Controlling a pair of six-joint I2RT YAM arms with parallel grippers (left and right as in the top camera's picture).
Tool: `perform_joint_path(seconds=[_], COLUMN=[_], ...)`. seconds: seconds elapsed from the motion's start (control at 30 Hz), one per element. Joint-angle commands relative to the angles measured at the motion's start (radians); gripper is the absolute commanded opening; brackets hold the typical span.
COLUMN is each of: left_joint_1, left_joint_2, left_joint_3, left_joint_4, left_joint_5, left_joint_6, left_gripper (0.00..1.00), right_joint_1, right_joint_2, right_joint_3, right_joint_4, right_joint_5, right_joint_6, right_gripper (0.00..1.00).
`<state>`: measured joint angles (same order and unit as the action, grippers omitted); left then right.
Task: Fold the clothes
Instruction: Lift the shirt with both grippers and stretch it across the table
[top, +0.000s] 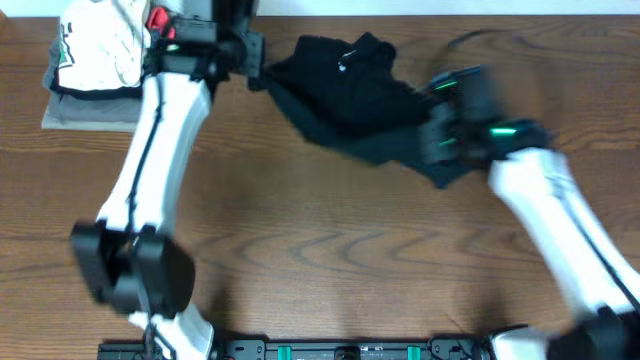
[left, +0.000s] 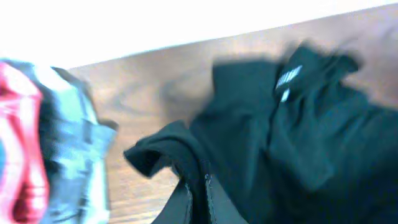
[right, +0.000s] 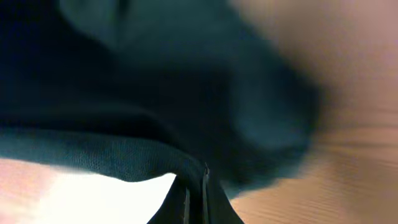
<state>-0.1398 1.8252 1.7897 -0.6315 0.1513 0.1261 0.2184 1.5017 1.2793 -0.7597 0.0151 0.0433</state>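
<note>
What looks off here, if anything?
The T-shirt is a crumpled heap near the far edge of the table, not spread flat. It is pinched at opposite sides by the left gripper and right gripper. Nothing looks torn or spilled.

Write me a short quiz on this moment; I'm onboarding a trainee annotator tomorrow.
1. True or false: the left gripper and the right gripper are both shut on the black T-shirt.
2. The white garment lies: A) on the grey folded garment; B) under the T-shirt; C) in a gripper.
3. Is the T-shirt spread flat or bunched up?
Key: 1 true; 2 A; 3 bunched up.
</note>
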Motion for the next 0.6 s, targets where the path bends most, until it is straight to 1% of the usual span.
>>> perform_joint_path(seconds=[0.0,0.1,0.2,0.4,0.57], left_joint_1=[0.024,0.038,0.051,0.042,0.013], left_joint_2=[-0.137,-0.195,-0.241,-0.318,-0.393], left_joint_3=[0.008,0.008,0.008,0.008,0.008], left_joint_4=[0.003,-0.004,-0.013,-0.044,-0.075], left_joint_5=[-0.014,-0.014,-0.014,-0.01,-0.01], left_joint_6=[0.012,0.012,0.012,0.017,0.073], left_gripper=[0.06,0.06,0.06,0.06,0.06], right_joint_1=[-0.141,-0.246,-0.306,-0.359,-0.368], right_joint_2=[-0.111,-0.172,-0.202,-0.21,-0.209], right_joint_3=[0.051,0.098,0.159,0.34,0.466], right_joint_4=[-0.022,-0.043,-0.07,-0.137,-0.189], right_joint_5=[-0.042,-0.057,-0.057,-0.056,-0.045], right_joint_6=[-0.026,-0.055,-0.088,-0.093,-0.099], right_gripper=[0.01,0.01,0.0,0.01,0.01])
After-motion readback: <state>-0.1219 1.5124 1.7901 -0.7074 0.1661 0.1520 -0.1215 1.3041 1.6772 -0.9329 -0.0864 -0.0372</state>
